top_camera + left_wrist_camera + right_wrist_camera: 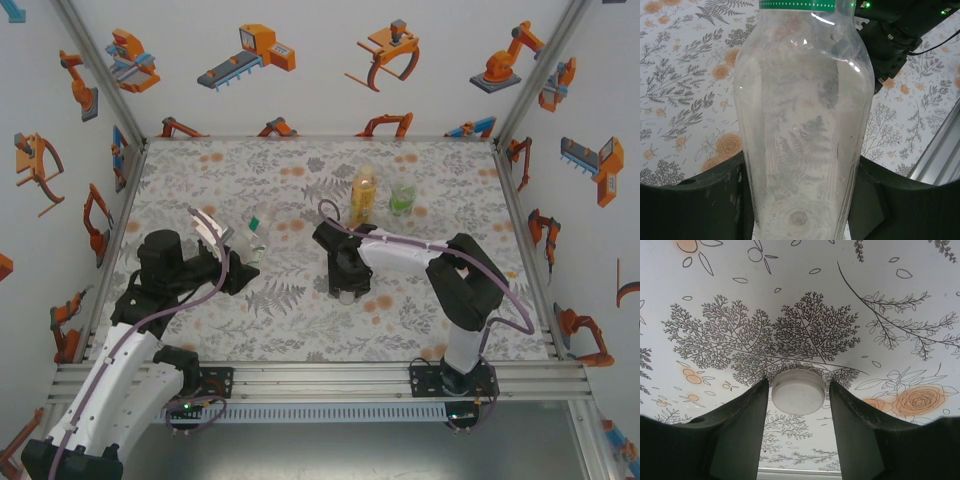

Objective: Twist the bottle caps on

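Left hand (799, 192) clamping clear bottle (800, 125) (green-banded), right hand (799, 430) slightly parted around white cap (797, 391), amber bottle (363, 195) at its 12 o'clock.

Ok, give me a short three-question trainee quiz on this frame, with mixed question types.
1. True or false: the left gripper is shut on the clear bottle.
2. Which cap lies between the fingers of the right gripper? A green, B white, C yellowish.
3. How many bottles stand ungripped?
Key: 1 true. 2 B, the white cap. 3 two, the amber bottle and the greenish bottle.
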`<state>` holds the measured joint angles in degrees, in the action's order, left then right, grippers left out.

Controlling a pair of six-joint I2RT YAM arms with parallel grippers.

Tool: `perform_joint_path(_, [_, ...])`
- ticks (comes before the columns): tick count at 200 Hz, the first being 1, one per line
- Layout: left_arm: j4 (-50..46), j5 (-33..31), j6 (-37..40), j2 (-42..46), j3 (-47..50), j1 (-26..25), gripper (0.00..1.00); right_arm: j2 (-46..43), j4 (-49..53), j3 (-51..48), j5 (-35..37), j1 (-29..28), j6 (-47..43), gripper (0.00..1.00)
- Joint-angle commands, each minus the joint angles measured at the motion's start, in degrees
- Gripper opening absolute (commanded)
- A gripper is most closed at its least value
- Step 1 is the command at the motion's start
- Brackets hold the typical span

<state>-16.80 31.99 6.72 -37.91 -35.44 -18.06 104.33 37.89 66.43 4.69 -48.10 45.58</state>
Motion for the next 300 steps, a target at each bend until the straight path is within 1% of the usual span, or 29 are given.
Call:
perform_joint_path(1, [0.54,1.24,0.99,0.12,-0.24,-0.30,0.08,-1.15,2.03,-0.20,1.29,-0.94,0.54,0.50])
perform_joint_path(120, [0.52,1.58,1.01,-0.25,-0.26,-0.41,0.08,-0.64,2.36,1.00,1.18,-1.43,0.76,0.43])
perform_joint_path(173, [0.41,2.41,2.35,-0.76,0.05,-1.81,0.08,-3.46,3.69,1.86,2.93,-1.47,0.06,0.40])
perform_joint_path(191, [-0.16,2.31,3.87,-0.99,0.25,-4.05,0.07,-6.12,3.21,1.55,2.95,-1.47,-0.95,0.39])
perform_joint_path(216, [-1.35,1.22,6.49,-0.72,0.69,-8.61,0.06,-11.64,1.69,-0.02,2.59,-1.39,-2.94,0.36])
perform_joint_path(253, [-2.13,-1.21,8.33,0.55,1.48,-14.22,0.06,-22.07,-4.35,-3.88,0.00,-1.39,-9.61,0.32])
perform_joint_path(272, [-2.39,-1.32,9.93,1.82,2.17,-15.91,0.06,-28.19,-7.06,-5.64,-1.46,-1.39,-14.26,0.32])
perform_joint_path(290, [-2.25,-0.85,10.79,2.79,2.53,-16.56,0.06,-33.98,-10.05,-7.56,-3.32,-1.30,-18.47,0.28])
perform_joint_path(300, [-2.34,0.13,11.22,2.89,2.23,-16.69,0.06,-37.18,-12.97,-9.29,-5.90,-1.30,-21.39,0.26])
